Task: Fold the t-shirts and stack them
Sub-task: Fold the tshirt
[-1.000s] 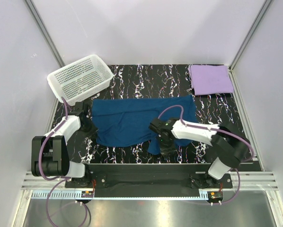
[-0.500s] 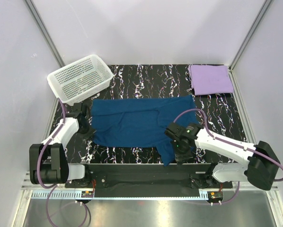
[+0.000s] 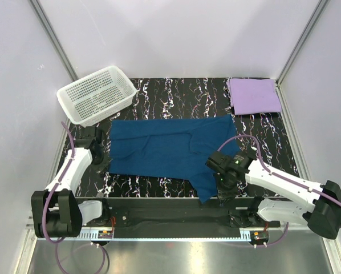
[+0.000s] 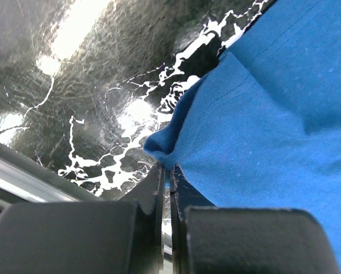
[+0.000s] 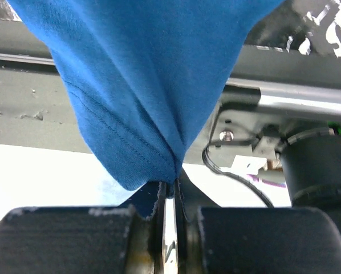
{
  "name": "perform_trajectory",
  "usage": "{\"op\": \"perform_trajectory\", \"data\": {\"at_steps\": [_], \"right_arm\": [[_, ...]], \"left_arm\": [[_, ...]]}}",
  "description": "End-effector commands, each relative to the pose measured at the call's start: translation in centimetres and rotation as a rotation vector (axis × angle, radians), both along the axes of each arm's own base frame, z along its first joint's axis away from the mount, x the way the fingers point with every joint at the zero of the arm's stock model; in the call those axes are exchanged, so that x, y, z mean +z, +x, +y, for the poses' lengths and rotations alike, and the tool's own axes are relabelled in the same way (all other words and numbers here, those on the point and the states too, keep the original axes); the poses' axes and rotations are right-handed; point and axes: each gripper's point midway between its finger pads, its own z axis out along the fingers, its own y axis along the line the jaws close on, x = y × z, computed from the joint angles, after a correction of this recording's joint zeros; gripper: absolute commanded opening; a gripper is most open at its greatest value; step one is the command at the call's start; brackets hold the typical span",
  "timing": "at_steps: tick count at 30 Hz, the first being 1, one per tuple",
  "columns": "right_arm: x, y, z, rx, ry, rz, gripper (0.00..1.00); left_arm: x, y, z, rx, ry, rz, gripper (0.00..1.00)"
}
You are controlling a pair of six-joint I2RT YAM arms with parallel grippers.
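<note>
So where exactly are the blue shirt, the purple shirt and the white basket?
blue shirt (image 3: 165,148), overhead view, middle of the spread cloth.
purple shirt (image 3: 254,95), overhead view, centre of the folded cloth.
white basket (image 3: 96,91), overhead view, its bare perforated floor.

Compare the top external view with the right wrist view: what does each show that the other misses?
Only the top view shows the white basket, the folded lavender t-shirt in the far right corner, and how far the blue t-shirt spreads. Only the wrist view shows the stitched hem bunched between closed fingers, with the metal frame behind. Both show the right gripper pinching the blue t-shirt's near corner.
</note>
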Motion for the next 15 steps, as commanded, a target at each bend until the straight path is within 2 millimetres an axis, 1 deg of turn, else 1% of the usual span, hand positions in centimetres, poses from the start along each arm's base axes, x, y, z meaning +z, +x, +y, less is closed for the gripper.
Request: {"op": "perform_trajectory", "data": {"at_steps": [1, 3, 4, 6, 7, 9, 10, 11, 13, 15], "right_arm": [[2.0, 1.5, 0.2, -0.063, -0.021, -0.041, 0.0], [2.0, 2.4, -0.2, -0.095, -0.033, -0.015, 0.0], [2.0, 3.2, -0.5, -0.136, -0.007, 0.004, 0.0], [2.4, 4.4, -0.9, -0.162, 0.031, -0.02, 0.0], [2.9, 5.5, -1.2, -0.207, 0.042, -0.035, 0.0], [3.2, 6.0, -1.4, -0.206, 0.042, -0.026, 0.0], [3.5, 6.2, -1.2, -0.191, 0.053, -0.02, 0.0], [3.4, 6.3, -1.1, -0.189, 0.049, -0.007, 0.0], [3.5, 6.6, -0.8, -0.183, 0.055, -0.007, 0.0], [3.7, 7.2, -1.0, -0.179, 0.05, -0.009, 0.0]], "left_arm": [[0.3, -0.4, 0.6, 0.041, 0.027, 0.005, 0.0], [0.4, -0.7, 0.6, 0.047, 0.026, 0.014, 0.0], [0.4, -0.9, 0.7, 0.051, 0.029, 0.016, 0.0], [0.4, -1.3, 0.7, 0.068, 0.03, 0.024, 0.0], [0.2, -1.6, 0.7, 0.075, 0.029, 0.039, 0.0], [-0.3, -2.4, 0.5, 0.107, 0.024, 0.076, 0.0], [-0.8, -3.0, 0.4, 0.116, 0.017, 0.095, 0.0], [-1.0, -3.2, 0.3, 0.128, 0.012, 0.108, 0.0], [-1.6, -3.5, 0.2, 0.146, 0.004, 0.136, 0.0], [-1.7, -3.2, 0.1, 0.139, 0.0, 0.143, 0.0]]}}
